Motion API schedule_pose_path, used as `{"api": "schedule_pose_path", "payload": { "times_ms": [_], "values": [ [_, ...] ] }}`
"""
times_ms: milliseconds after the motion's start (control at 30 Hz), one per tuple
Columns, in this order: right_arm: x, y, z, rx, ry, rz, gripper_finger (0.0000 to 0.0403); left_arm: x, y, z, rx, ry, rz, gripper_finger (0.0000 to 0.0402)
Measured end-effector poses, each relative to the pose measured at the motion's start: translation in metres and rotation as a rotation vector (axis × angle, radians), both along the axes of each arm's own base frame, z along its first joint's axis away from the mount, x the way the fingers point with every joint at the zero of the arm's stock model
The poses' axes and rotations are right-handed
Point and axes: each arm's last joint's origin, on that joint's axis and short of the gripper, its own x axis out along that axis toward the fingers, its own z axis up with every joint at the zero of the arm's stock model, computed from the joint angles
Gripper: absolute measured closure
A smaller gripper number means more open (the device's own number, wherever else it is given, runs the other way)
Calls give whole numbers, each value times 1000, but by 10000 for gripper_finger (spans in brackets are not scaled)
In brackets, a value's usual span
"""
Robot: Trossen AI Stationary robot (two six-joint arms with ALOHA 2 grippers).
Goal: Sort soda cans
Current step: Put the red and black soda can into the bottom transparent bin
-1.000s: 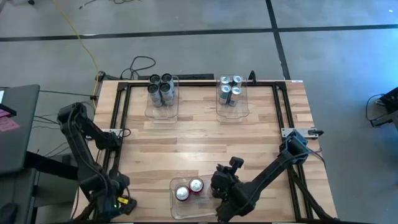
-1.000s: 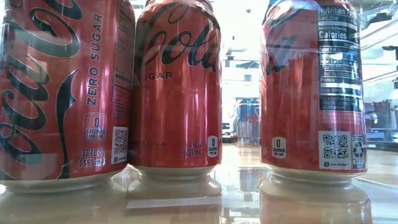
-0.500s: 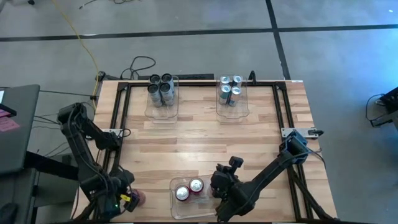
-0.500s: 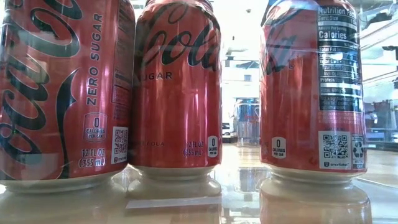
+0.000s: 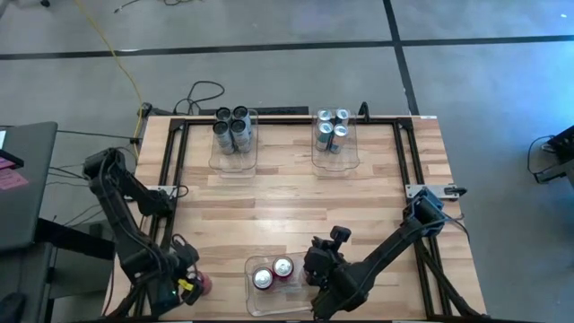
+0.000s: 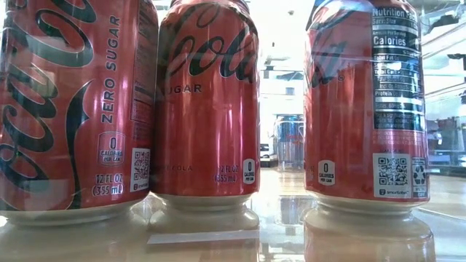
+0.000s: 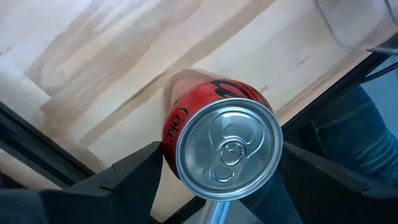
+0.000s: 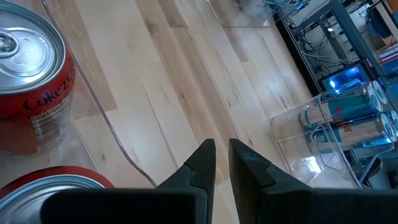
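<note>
My left gripper (image 5: 186,283) is at the table's near left corner, shut on a red soda can (image 7: 229,152) whose silver top faces the wrist camera. Two red cans (image 5: 261,279) (image 5: 282,267) stand upright in a clear bin (image 5: 269,303) at the near edge; the low view shows three red cans (image 6: 207,102) there. My right gripper (image 8: 222,158) hovers beside that bin on its right, slightly open with nothing between its fingers. Dark grey cans (image 5: 231,127) fill the far left bin, silver-and-blue cans (image 5: 332,128) the far right bin. My left gripper pinches the red can by its side wall (image 7: 169,134), close under the top rim, one finger (image 7: 137,174) on each side. The fingers come steeply from above. The can hangs below them, a little tilted, and looks clear of the wooden table.
A black metal frame (image 5: 170,161) runs along the table's edges. Bare wood (image 5: 287,202) lies between the far bins and the near bin. A person's leg in jeans (image 7: 348,137) shows beyond the near edge. A dark desk (image 5: 22,179) stands to the left.
My left gripper has rolled at the wrist while staying at the near left corner. The red can it holds, hidden under it a second ago, now shows at its right side. My right arm has kept still.
</note>
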Motion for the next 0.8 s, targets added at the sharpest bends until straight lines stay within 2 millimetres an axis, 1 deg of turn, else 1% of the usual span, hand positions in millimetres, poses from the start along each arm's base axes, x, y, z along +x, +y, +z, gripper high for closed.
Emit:
{"api": "schedule_pose_path", "payload": {
  "times_ms": [233,500,700,800],
  "values": [
    [0,0,0,4,-1,-3,339,7,7,0,10,25,2,99],
    [0,0,0,12,3,-5,339,11,7,2,18,8,-45,99],
    [-1,1,0,12,3,-3,339,12,3,-9,-6,-74,-55,99],
    [-1,1,0,12,4,-3,339,14,5,-12,-4,-82,-18,98]
  ]
}}
